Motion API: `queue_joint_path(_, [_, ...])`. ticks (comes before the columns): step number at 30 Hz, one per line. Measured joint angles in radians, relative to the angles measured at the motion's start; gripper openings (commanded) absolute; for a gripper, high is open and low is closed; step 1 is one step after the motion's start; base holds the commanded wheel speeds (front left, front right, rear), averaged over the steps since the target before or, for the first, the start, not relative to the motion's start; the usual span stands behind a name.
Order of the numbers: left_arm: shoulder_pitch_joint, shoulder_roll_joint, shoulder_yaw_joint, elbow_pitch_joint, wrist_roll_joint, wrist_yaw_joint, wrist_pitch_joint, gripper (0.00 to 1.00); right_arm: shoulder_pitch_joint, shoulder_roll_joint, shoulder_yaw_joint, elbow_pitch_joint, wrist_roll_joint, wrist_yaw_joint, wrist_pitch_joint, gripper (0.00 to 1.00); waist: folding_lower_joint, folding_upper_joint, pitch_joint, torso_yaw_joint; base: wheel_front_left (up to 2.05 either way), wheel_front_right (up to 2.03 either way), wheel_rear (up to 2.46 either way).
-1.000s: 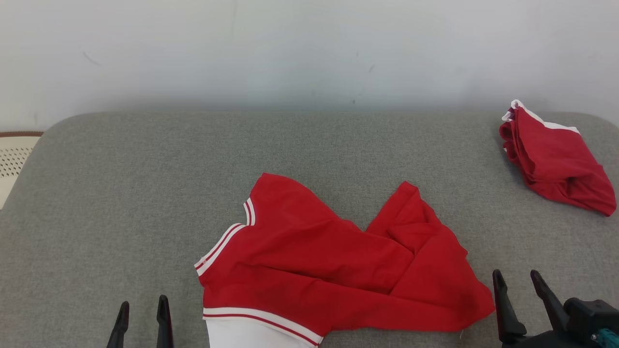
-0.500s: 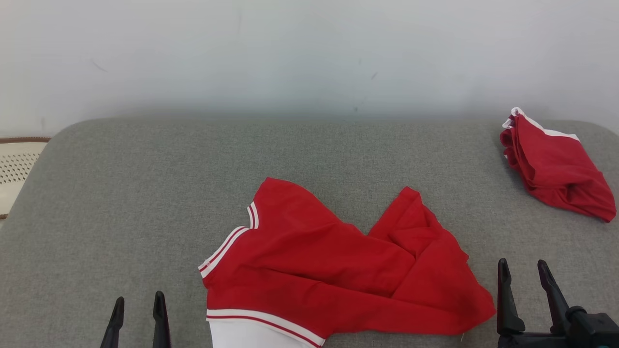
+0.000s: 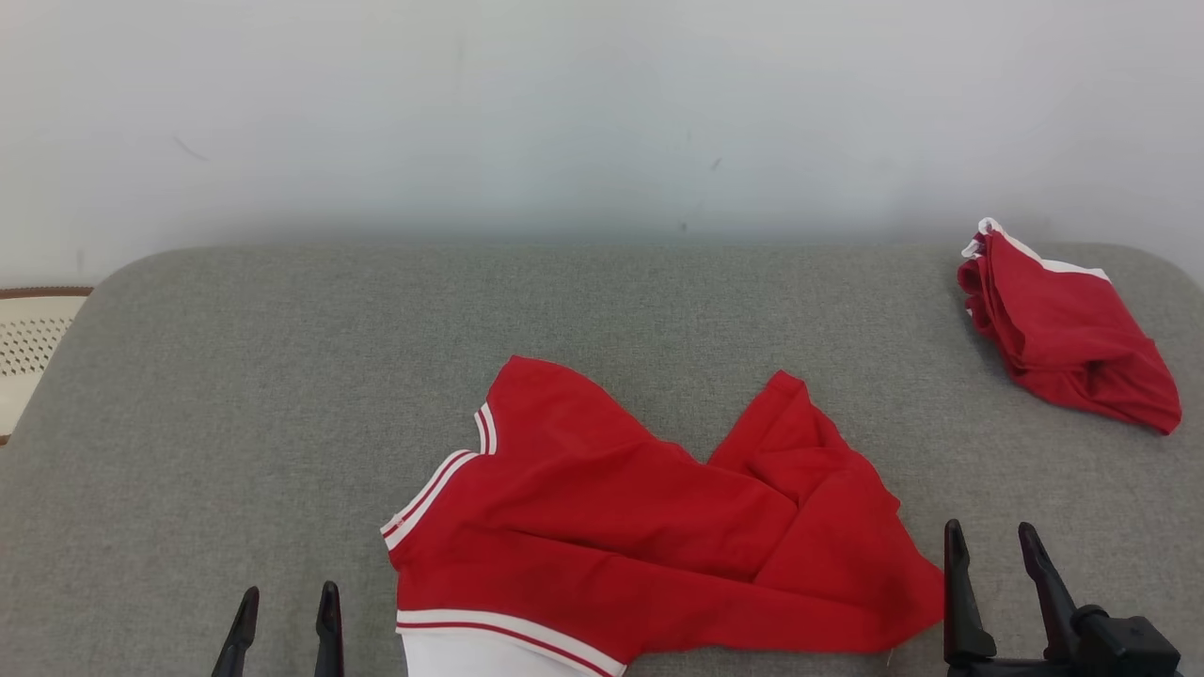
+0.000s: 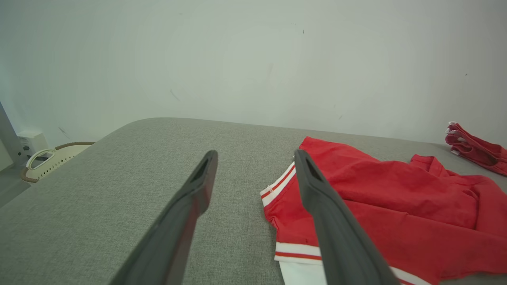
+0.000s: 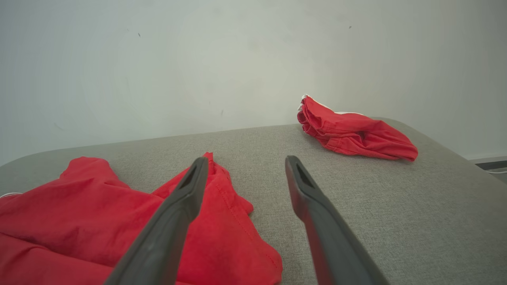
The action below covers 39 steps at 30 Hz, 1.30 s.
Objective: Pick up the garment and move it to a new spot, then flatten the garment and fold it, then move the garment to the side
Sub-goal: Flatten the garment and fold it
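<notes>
A red garment (image 3: pixel 649 527) with white and red striped trim lies crumpled at the front middle of the grey padded table (image 3: pixel 282 376). The left wrist view shows the garment (image 4: pixel 388 206) to the right of my fingers, and in the right wrist view it (image 5: pixel 99 213) lies to the left. My left gripper (image 3: pixel 287 602) stands open over bare table, left of the cloth. Just off the cloth's right edge, my right gripper (image 3: pixel 988 541) is open too. Neither touches the fabric.
A second red garment (image 3: pixel 1063 329), bunched and folded, rests at the table's far right; it (image 5: pixel 352 132) also appears in the right wrist view. A cream perforated basket (image 3: pixel 28 348) stands off the table's left edge. A pale wall runs behind the table.
The head camera has shifted a little, so the whole scene sits slightly lower. Both grippers stay open at the near edge, and the garment lies as before.
</notes>
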Motion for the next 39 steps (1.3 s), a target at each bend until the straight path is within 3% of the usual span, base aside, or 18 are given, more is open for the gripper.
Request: queue_joint_path(39, [-0.001,-0.001,0.019,0.024,-0.008,-0.008,0.0,1.0,-0.012,-0.001,0.033,0.053,0.004,0.0,-0.008,1.0,0.0,0.0,-0.017,-0.026,0.0,0.0,0.0])
